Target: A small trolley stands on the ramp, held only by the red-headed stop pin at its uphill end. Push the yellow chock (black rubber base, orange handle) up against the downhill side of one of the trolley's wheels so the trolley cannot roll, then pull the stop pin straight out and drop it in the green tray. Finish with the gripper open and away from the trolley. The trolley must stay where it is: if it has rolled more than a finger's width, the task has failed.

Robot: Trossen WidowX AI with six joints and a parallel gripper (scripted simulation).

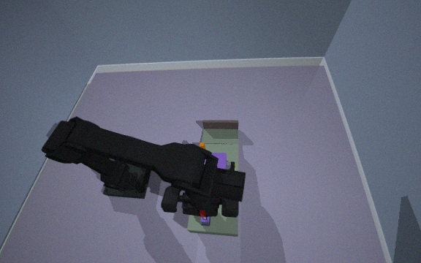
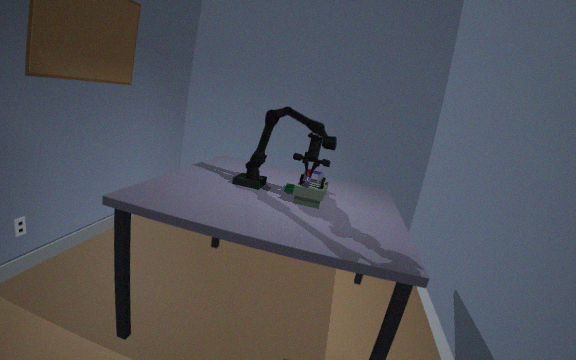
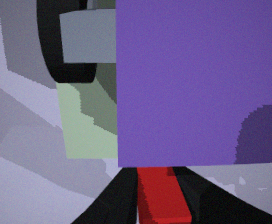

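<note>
The gripper (image 3: 158,184) (image 2: 308,174) points down at the ramp's uphill end, shut on the red head of the stop pin (image 3: 163,200) (image 1: 202,212). The head is just beside the small purple bracket (image 1: 205,221); how deep the pin sits is hidden. The trolley (image 3: 197,80) (image 1: 221,161) is a purple block with black wheels, on the pale green ramp (image 1: 230,228) (image 2: 309,194). The chock's orange handle (image 1: 202,145) shows by the trolley's far-left side in the top view; its base and any wheel contact are hidden. The green tray (image 2: 289,188) lies beside the ramp, towards the arm base.
The arm reaches over the trolley and hides much of it in the top view. The ramp has a raised end wall (image 1: 221,125) at its downhill end. The arm base (image 2: 249,180) stands on the lilac table (image 2: 208,205) beyond the tray.
</note>
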